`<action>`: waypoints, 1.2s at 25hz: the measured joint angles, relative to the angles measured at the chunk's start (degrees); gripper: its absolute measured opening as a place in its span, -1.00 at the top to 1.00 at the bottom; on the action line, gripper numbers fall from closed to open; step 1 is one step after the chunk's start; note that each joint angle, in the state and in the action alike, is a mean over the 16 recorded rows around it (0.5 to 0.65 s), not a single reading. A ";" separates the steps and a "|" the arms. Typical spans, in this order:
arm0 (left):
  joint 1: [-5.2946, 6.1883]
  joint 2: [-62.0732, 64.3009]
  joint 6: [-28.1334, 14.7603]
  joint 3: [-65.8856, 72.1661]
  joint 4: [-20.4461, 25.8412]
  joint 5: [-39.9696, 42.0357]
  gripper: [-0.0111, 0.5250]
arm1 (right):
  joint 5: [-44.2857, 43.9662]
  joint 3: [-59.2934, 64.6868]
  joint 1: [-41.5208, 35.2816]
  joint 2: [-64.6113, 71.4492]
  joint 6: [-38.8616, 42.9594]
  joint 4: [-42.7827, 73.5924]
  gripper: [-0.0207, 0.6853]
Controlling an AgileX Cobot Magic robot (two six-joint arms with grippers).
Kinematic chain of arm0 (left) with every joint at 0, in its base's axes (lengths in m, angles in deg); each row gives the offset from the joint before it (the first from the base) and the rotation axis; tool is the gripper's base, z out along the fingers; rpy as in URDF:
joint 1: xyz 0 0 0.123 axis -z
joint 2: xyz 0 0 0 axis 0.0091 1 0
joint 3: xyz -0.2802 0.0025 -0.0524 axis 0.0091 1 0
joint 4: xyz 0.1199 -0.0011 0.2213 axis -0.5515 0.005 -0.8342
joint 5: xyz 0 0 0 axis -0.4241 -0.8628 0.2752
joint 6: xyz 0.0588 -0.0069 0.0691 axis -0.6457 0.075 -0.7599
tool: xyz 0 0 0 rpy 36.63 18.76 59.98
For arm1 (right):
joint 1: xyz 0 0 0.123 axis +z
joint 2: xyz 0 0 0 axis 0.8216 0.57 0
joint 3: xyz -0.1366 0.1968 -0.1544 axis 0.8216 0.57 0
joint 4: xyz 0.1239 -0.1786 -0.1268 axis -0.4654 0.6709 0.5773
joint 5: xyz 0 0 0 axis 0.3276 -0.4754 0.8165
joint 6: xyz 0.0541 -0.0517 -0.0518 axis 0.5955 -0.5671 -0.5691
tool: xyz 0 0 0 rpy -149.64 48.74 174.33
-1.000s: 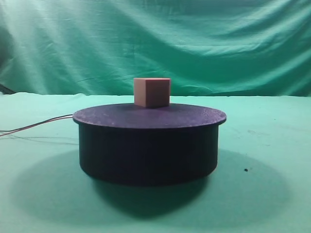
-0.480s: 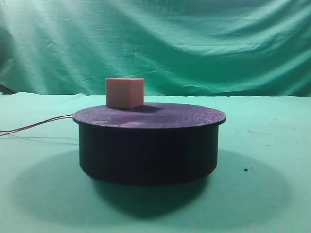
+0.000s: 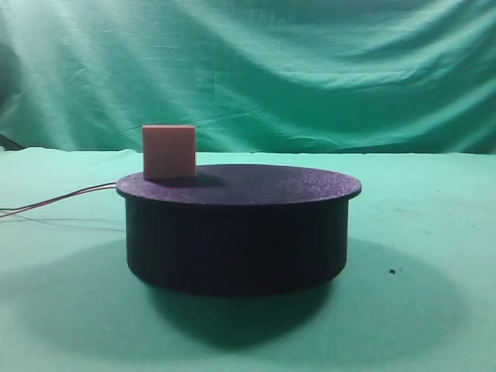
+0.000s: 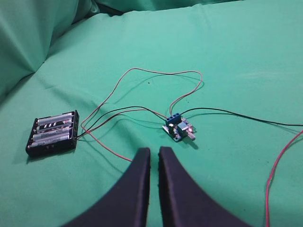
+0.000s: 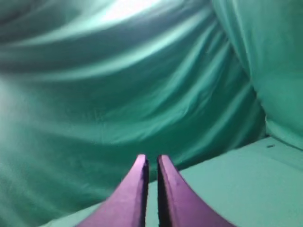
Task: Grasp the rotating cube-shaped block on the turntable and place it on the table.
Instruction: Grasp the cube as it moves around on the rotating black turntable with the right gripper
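The pinkish-salmon cube-shaped block (image 3: 169,152) stands on the far left part of the black turntable (image 3: 236,226), which sits on the green table (image 3: 434,263). Neither gripper shows in the exterior high view. In the left wrist view my left gripper (image 4: 154,152) is shut and empty, hanging over green cloth, with no block or turntable in sight. In the right wrist view my right gripper (image 5: 152,159) is shut and empty, facing the green backdrop.
Thin wires (image 3: 54,203) trail left from the turntable. In the left wrist view a black battery holder (image 4: 52,133), a small blue circuit board (image 4: 178,127) and looping red and black wires (image 4: 142,90) lie on the cloth ahead of the left gripper.
The block has ridden the turning disc from its far middle round to its far left. No gripper has come into the exterior view.
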State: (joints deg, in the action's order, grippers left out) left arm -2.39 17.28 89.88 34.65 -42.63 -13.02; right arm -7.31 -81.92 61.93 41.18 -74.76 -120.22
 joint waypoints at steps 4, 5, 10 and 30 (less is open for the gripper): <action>0.00 0.00 0.00 0.00 0.00 0.00 0.96 | -0.36 -3.31 0.00 3.73 -1.83 -5.00 0.80; 0.00 0.00 0.00 0.00 0.00 0.00 0.96 | -1.44 -4.26 0.00 5.12 -2.47 -5.64 0.80; 0.00 0.00 0.00 0.00 0.00 0.00 0.96 | -9.50 -9.04 0.00 14.06 -6.16 -7.79 0.80; 0.00 0.00 0.00 0.00 0.00 0.00 0.96 | -41.88 -31.58 8.92 54.77 -7.08 4.84 0.93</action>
State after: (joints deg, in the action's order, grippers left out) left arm -2.39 17.28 89.88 34.65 -42.63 -13.02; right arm -49.19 -113.50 70.85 95.95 -81.84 -115.38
